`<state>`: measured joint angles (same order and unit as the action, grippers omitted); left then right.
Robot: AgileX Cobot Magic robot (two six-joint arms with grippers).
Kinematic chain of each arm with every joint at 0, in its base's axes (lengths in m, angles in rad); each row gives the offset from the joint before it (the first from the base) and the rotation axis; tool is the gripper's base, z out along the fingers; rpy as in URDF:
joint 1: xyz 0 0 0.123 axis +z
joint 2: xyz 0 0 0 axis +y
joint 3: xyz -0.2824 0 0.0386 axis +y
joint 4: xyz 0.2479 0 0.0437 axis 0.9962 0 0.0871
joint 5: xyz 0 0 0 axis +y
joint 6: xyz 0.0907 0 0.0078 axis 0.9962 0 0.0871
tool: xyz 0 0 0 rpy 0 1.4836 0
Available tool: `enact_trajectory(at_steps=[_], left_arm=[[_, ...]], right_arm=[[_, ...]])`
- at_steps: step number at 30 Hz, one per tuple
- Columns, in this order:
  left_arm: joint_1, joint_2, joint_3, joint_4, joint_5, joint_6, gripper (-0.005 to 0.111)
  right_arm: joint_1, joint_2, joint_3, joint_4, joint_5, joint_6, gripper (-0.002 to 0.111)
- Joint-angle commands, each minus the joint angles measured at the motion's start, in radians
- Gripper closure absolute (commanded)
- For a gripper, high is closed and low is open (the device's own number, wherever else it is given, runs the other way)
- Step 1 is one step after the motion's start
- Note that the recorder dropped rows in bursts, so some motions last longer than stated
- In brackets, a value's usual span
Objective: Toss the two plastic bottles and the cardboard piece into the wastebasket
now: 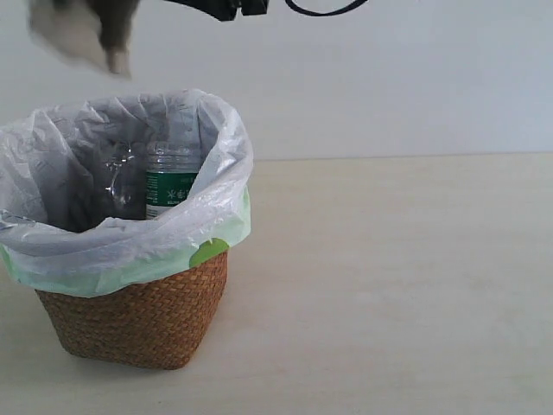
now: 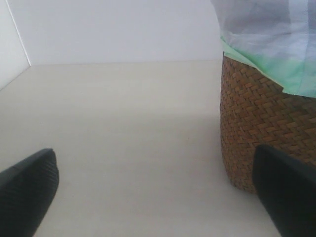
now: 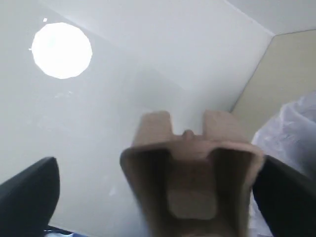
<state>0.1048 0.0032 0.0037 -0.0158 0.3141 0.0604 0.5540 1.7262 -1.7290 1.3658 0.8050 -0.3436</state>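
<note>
The wastebasket [image 1: 138, 316] is brown wicker lined with a white bag and stands at the left. Inside it the green-labelled plastic bottle [image 1: 170, 186] stands upright, next to a second clear bottle [image 1: 121, 181]. The cardboard piece [image 1: 82, 35] is a blurred beige shape high above the basket's rim. In the right wrist view the cardboard piece [image 3: 190, 182] lies between the fingers of my right gripper [image 3: 158, 197], whose jaws stand wide open with a clear gap on one side. My left gripper [image 2: 155, 197] is open and empty, above the table beside the wastebasket's wicker wall [image 2: 261, 133].
A black part of the right arm [image 1: 229, 7] crosses the top edge of the exterior view. The pale table [image 1: 397, 285] stretches to the right of the basket. A white wall stands behind it.
</note>
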Motion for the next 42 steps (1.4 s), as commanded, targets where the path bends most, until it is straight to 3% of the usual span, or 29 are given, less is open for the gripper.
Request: enact_trajectory(at_steps=[1, 8, 12, 17, 20, 22, 23, 24, 25, 29, 42], left_arm=[[0.002, -0.003, -0.004, -0.002, -0.006, -0.009, -0.001], [0.002, -0.003, -0.004, -0.002, -0.006, -0.009, -0.001], [0.002, -0.003, -0.004, -0.002, -0.006, -0.009, -0.001], [0.002, -0.003, -0.004, -0.002, -0.006, -0.009, -0.001], [0.002, -0.003, -0.004, -0.002, -0.006, -0.009, -0.001], [0.002, -0.003, -0.004, -0.002, -0.006, -0.009, -0.001], [0.002, -0.003, -0.004, -0.002, -0.006, -0.009, -0.001], [0.002, -0.003, -0.004, -0.002, -0.006, -0.009, -0.001], [0.002, -0.003, -0.004, -0.002, -0.006, -0.009, -0.001], [0.002, -0.003, -0.004, -0.002, -0.006, -0.009, -0.001], [0.002, -0.003, -0.004, -0.002, -0.006, -0.009, -0.001]], right_arm=[[0.002, 0.007, -0.009, -0.230, -0.015, 0.140, 0.010], [0.002, -0.017, -0.009, -0.288, 0.060, 0.154, 0.010], [0.002, -0.041, -0.009, -0.509, 0.092, 0.234, 0.010], [0.002, -0.078, -0.009, -0.944, 0.177, 0.460, 0.013], [0.002, -0.101, -0.009, -1.168, 0.263, 0.563, 0.038], [0.002, -0.118, -0.009, -1.273, 0.328, 0.577, 0.063], [0.002, -0.140, -0.009, -1.366, 0.387, 0.571, 0.092], [0.002, -0.149, -0.009, -1.399, 0.415, 0.571, 0.104], [0.002, -0.175, -0.009, -1.505, 0.416, 0.571, 0.108], [0.002, -0.243, -0.006, -1.668, 0.416, 0.584, 0.108], [0.002, -0.764, 0.015, -1.634, 0.416, 0.537, 0.108]])
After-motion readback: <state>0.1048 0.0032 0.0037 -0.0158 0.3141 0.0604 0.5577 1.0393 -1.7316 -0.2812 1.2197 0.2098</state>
